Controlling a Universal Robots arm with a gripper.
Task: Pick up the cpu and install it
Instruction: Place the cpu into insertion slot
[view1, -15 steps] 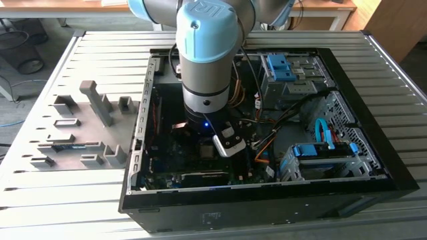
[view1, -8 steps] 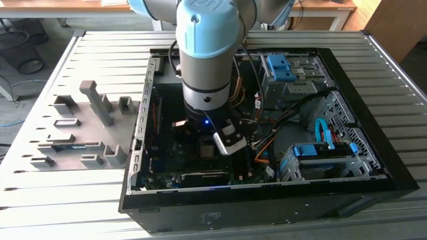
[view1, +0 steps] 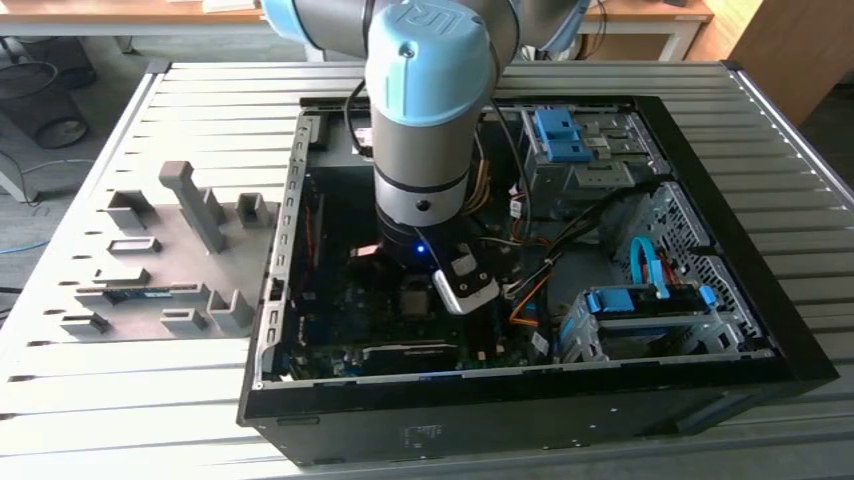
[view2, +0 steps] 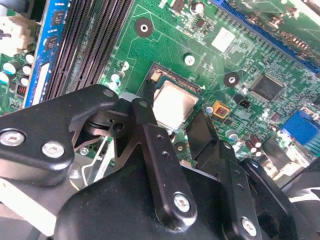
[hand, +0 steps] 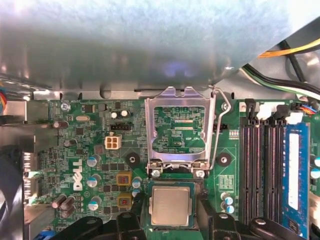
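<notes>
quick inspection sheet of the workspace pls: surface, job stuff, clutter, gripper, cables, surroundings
surface: slatted metal table with an open case lying on it
job's things: cpu flat on the motherboard, next to the raised socket frame
clutter: grey fixture blocks on the table, to the exterior view's left of the case
gripper: gripper open, low over the motherboard, fingers either side of the cpu
cables: yellow and black wires along the case wall; blue cable inside the case
surroundings: desks behind the table
</notes>
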